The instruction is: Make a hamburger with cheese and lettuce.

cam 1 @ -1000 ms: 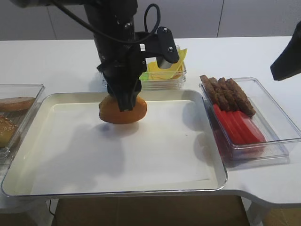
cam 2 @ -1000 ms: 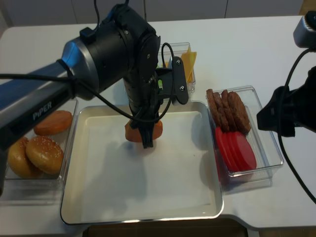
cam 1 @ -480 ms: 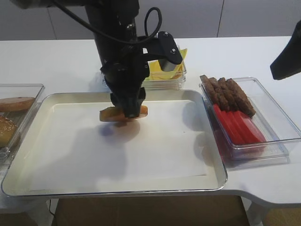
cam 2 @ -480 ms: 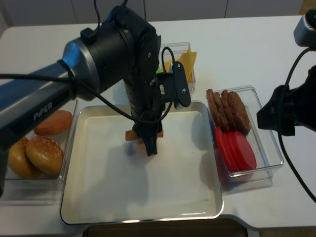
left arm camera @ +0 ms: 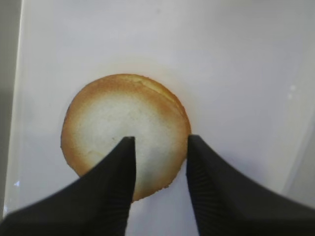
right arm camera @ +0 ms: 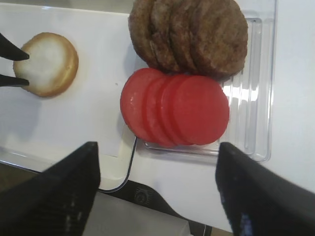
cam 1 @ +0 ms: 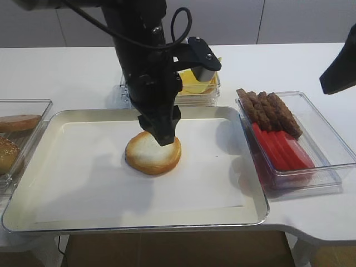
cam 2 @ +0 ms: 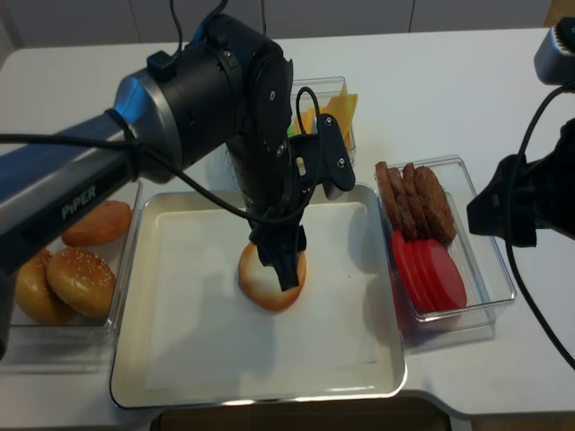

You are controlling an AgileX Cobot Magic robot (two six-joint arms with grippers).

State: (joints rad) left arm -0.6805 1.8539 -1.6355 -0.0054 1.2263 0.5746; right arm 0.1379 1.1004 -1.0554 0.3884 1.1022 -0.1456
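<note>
The hamburger is a round bun half (cam 1: 153, 153) lying cut face up on the white tray (cam 1: 83, 183). It also shows in the left wrist view (left arm camera: 118, 123), the right wrist view (right arm camera: 47, 64) and the second high view (cam 2: 269, 285). My left gripper (left arm camera: 160, 142) hangs open just above it, its fingertips apart over the bun's near edge and holding nothing (cam 1: 165, 136). Yellow cheese slices (cam 1: 193, 84) sit in a clear box behind the tray (cam 2: 339, 112). The lettuce is hidden behind the left arm. My right gripper (right arm camera: 156, 147) is open and empty, high above the tomato box.
A clear box at the right holds brown patties (cam 1: 270, 111) and red tomato slices (cam 1: 281, 150). A box at the left holds more buns (cam 2: 72, 278). The right arm (cam 2: 521, 206) hangs over the table's right side.
The left gripper carried the bun half forward and right, turned it cut face up, and opened. The bun now lies on the tray. The right arm has not moved.
</note>
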